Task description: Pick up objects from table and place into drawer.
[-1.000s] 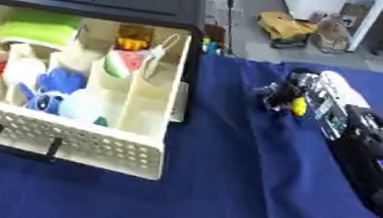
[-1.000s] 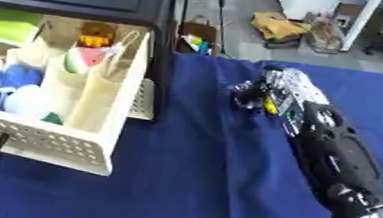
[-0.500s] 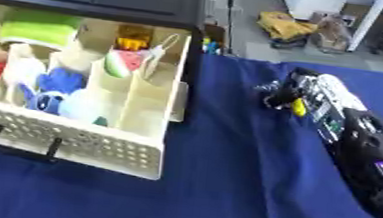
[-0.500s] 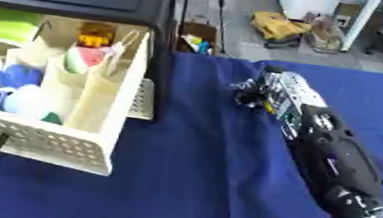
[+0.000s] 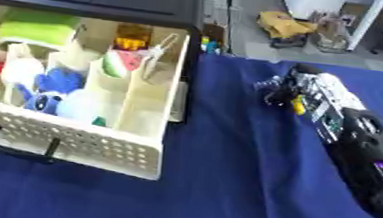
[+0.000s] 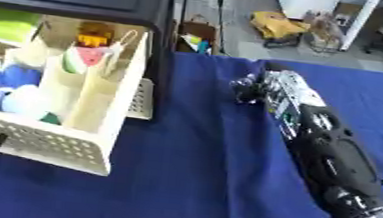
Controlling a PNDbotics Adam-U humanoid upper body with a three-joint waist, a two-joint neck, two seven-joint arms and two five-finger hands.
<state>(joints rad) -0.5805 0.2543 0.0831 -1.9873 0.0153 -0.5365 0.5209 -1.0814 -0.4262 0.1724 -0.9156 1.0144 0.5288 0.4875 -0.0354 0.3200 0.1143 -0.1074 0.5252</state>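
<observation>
Left eye view shows the right robot hand [image 5: 286,90] stretched over the blue cloth surface [image 5: 223,184], its black and silver forearm running back to the lower right, fingers curled around a small yellow object [image 5: 297,105] of unclear shape. Well left stands the open cream perforated plastic drawer [image 5: 69,142], full of colourful toys.

No legible text — anywhere.
</observation>
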